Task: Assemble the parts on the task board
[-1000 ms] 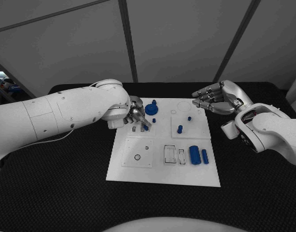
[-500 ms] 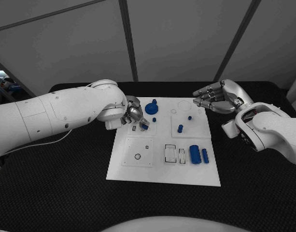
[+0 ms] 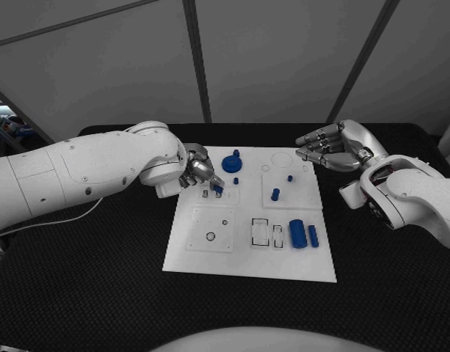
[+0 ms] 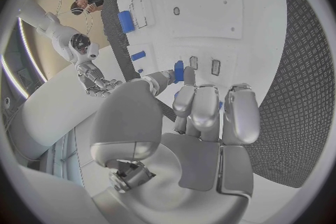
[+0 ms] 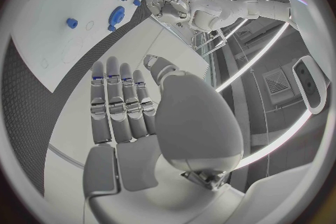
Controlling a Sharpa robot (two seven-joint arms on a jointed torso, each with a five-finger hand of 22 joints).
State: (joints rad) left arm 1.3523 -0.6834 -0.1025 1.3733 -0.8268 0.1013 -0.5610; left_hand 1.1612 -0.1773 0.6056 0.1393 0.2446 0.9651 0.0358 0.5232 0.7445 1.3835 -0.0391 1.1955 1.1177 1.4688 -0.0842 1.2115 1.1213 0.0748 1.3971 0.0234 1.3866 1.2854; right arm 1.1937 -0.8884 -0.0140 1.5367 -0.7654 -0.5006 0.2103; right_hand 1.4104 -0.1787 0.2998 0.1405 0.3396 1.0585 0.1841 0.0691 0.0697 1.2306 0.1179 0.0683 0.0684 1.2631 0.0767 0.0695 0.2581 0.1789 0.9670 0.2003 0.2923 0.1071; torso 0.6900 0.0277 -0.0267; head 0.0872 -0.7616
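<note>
The white task board lies mid-table. My left hand hovers over its far left part and pinches a small blue part between thumb and a finger. In the left wrist view this part hangs just above two small rectangular slots. A blue round part, a blue peg and two blue cylinders sit on the board. My right hand hovers past the board's far right corner with its fingers loosely bent and nothing in them.
The black table surrounds the board, with bare room at the near side and left. Empty outlined recesses lie on the board's near half. The right wrist view shows the board with the blue round part.
My left hand has shifted slightly to the left over the board's far left part, still pinching the small blue part. The right hand has hardly moved.
</note>
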